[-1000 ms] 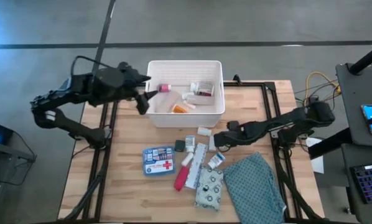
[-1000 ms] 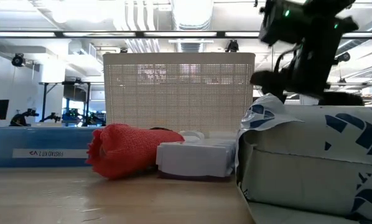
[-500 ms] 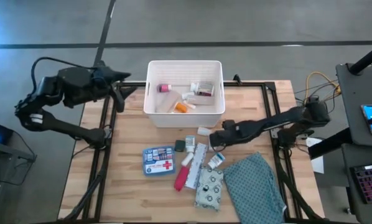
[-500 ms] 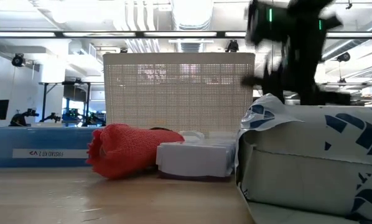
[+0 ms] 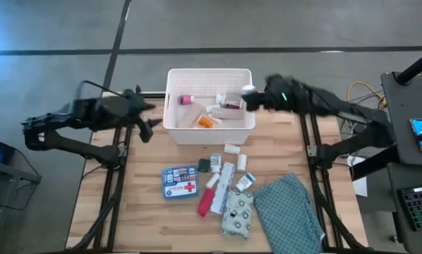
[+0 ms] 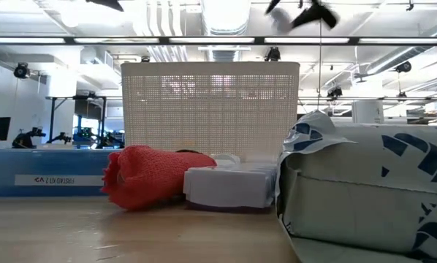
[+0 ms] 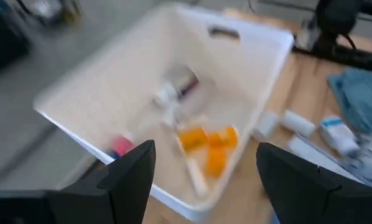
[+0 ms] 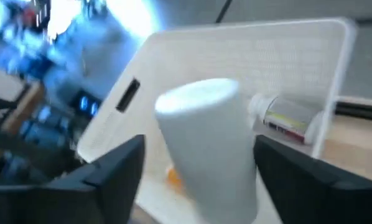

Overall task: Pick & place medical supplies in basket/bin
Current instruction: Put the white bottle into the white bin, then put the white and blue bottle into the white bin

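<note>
From above, the right hand (image 5: 251, 97) carried a white pill bottle (image 5: 248, 89) over the basket's (image 5: 174, 127) rim; the left hand (image 5: 142, 113) was moving, fingers spread empty. Its wrist view showed the bottle (image 8: 208, 149) loose between opening fingers; released early, it could land outside.

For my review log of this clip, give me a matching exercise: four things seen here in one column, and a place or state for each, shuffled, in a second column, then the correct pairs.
Things:
1. white pill bottle
2. blue first-aid box
3. left hand
4. teal cloth

Places or states:
A. open, beside the basket's left wall
B. lying flat on the table, red cross facing up
C. being let go by the right hand at the basket's right rim
D. spread on the table's near right corner

Pairs: 1-C, 2-B, 3-A, 4-D
</note>
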